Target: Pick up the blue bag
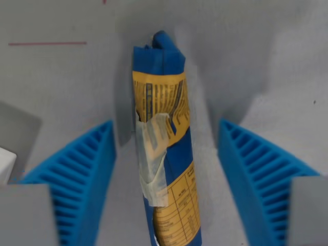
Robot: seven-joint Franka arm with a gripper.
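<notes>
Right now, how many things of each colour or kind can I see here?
Blue bag: 1
Blue ribbed fingers: 2
Tape strip on the bag: 1
Red line on the table: 1
Total: 5

The bag (165, 148) runs off the bottom edge, so its lower end is out of sight. The print on its yellow label (171, 102) is too blurred to read. Both blue fingers (87, 174) are cut by the bottom edge, and grey blocks (25, 215) in the lower corners cover their bases. A white object (6, 164) at the left edge is mostly cropped and cannot be identified. A red mark (104, 1) at the top edge is clipped
</notes>
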